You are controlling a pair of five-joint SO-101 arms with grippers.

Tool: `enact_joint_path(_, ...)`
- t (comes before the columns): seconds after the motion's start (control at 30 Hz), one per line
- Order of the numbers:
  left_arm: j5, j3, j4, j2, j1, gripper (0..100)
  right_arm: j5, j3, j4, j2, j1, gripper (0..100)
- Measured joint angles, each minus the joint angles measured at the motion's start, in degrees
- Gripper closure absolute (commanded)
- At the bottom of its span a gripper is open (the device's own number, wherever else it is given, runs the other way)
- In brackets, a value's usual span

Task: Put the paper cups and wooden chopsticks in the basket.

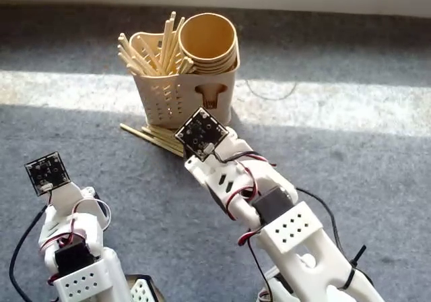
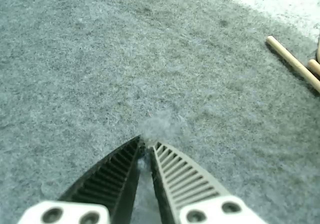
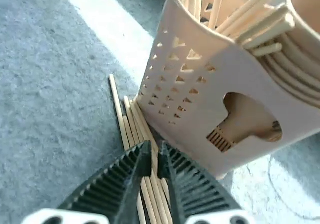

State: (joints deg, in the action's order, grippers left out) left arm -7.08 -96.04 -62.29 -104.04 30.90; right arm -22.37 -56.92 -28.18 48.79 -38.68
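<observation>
Beside the basket (image 3: 200, 79), pale wooden chopsticks (image 3: 132, 121) under the right gripper (image 3: 154, 156) (clenched, seemingly empty).

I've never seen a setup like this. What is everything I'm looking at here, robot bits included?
basket: one, cream, perforated, on the carpet at the far middle
paper cups: one nested stack, tan, standing in the basket's right part
standing chopsticks: a bundle, pale wood, upright in the basket's left part
loose chopsticks: several, pale wood, flat on the carpet against the basket's near base
thin cord: one, dark, on the carpet right of the basket
carpet: grey, under everything
left arm: white, near left
right arm: white, stretched toward the basket
left pincer: shut, over bare carpet
right pincer: over the loose chopsticks
</observation>
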Motion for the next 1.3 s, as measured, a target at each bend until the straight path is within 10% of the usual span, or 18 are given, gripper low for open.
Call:
enact_joint_path(0.47,0.00,0.00,0.00,0.00,0.00,99,0.00,-5.19,-14.42,0.09,18.37,87.8)
enact_joint_path(1.3,0.00,0.00,0.00,0.00,0.00,99,-11.60,2.46,-14.59,-27.16,24.00,87.9)
